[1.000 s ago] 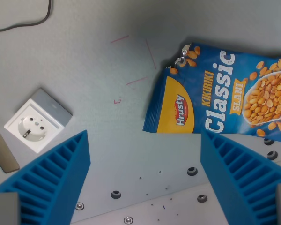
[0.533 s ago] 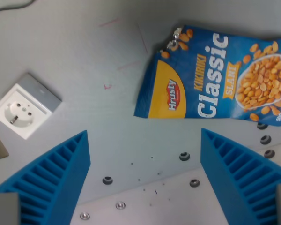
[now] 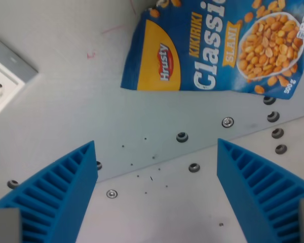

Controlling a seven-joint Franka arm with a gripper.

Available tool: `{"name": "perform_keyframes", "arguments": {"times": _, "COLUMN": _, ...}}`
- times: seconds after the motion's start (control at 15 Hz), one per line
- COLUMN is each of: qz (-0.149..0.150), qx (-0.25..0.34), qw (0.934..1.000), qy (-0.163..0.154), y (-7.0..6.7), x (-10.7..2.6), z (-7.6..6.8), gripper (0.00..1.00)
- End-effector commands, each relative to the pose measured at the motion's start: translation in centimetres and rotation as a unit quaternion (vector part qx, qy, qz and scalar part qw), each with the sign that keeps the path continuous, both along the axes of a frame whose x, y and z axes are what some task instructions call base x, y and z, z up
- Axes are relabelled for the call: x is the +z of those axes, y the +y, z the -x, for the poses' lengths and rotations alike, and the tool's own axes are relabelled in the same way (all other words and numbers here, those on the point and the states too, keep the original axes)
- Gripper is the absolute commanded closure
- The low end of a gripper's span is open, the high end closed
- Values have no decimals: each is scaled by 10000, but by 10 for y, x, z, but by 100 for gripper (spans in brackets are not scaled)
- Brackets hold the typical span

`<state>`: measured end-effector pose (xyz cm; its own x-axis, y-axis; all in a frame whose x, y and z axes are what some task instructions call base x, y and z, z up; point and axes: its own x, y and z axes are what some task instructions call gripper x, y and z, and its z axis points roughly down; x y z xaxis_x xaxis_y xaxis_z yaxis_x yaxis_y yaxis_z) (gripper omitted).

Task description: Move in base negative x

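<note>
My gripper [image 3: 157, 195] is open and empty. Its two blue ribbed fingers [image 3: 55, 200] stand wide apart at the bottom left and bottom right of the wrist view, above the grey table [image 3: 66, 126]. A blue bag of Hrusty Kikiriki Classic peanuts [image 3: 213, 50] lies flat at the top of the view, beyond the fingertips and apart from them.
A white wall socket [image 3: 5, 76] lies at the wrist view's left edge, partly cut off. A seam with several bolts and screw holes [image 3: 182, 136] crosses the table between the fingers. Faint red pen marks [image 3: 91, 54] show near the top left.
The whole scene has shifted up and to the left in the view: the camera has moved. The peanut bag and the socket now sit nearer the top and left edges, and more bolts show.
</note>
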<state>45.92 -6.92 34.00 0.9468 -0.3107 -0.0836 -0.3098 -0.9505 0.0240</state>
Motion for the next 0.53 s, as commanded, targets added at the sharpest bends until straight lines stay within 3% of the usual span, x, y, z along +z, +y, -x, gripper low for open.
{"name": "perform_keyframes", "arguments": {"times": 0.07, "qz": 34, "qx": 65, "qw": 9990, "qy": -430, "y": -6, "x": 2, "z": 27, "gripper": 0}}
{"name": "perform_keyframes", "arguments": {"times": 0.53, "qz": 34, "qx": 65, "qw": 9990, "qy": -430, "y": -16, "x": -5, "z": 67, "gripper": 0}}
